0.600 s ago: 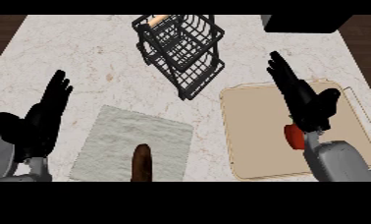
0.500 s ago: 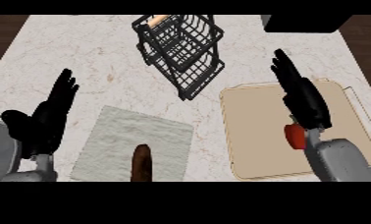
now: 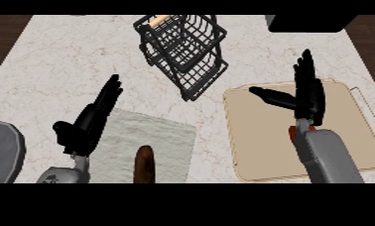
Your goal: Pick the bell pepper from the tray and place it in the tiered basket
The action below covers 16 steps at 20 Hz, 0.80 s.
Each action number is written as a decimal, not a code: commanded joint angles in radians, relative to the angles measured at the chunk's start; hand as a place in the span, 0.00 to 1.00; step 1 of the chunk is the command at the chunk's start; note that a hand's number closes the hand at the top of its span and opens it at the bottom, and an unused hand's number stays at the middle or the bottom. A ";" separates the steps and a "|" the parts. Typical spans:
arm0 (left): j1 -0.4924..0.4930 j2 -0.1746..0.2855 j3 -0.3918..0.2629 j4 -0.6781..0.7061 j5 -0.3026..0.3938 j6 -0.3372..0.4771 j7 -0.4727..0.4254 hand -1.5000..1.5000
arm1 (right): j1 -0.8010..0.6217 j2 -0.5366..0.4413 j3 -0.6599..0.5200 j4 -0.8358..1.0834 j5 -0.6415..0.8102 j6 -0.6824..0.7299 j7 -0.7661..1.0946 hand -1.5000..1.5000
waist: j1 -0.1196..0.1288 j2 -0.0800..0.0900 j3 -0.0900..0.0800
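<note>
A beige tray [image 3: 264, 145] lies on the counter at the right. My right hand [image 3: 307, 96] hovers over it, open, fingers straight and thumb spread to the left. Only a small red part of the bell pepper [image 3: 292, 132] shows, under the wrist of that hand; the rest is hidden. The black wire tiered basket [image 3: 183, 46] stands at the back centre, with a light tan wooden handle at its top. My left hand [image 3: 92, 121] is open at the lower left, fingers up, resting above the counter.
A grey cloth [image 3: 147, 141] lies at the lower left centre with a brown elongated item [image 3: 144, 163] on it. A black box [image 3: 307, 22] sits at the back right corner. A grey rounded object [image 3: 9, 150] shows at the left edge.
My right hand has moved slightly forward over the tray, covering more of the pepper. My left hand has shifted a little to the right.
</note>
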 commanded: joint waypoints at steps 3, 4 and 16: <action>-0.036 -0.048 -0.021 0.125 -0.030 -0.015 -0.079 0.50 | -0.019 -0.041 0.032 -0.059 0.131 -0.092 -0.005 0.00 | -0.007 -0.010 0.000; -0.037 0.001 0.031 0.121 0.014 -0.057 -0.074 0.50 | 0.053 -0.096 0.068 -0.179 0.153 -0.076 0.089 0.00 | -0.015 -0.013 -0.001; -0.051 -0.008 0.007 0.131 -0.015 -0.041 -0.056 0.50 | 0.006 -0.589 0.361 -0.252 0.426 0.413 0.746 0.00 | -0.020 -0.022 -0.013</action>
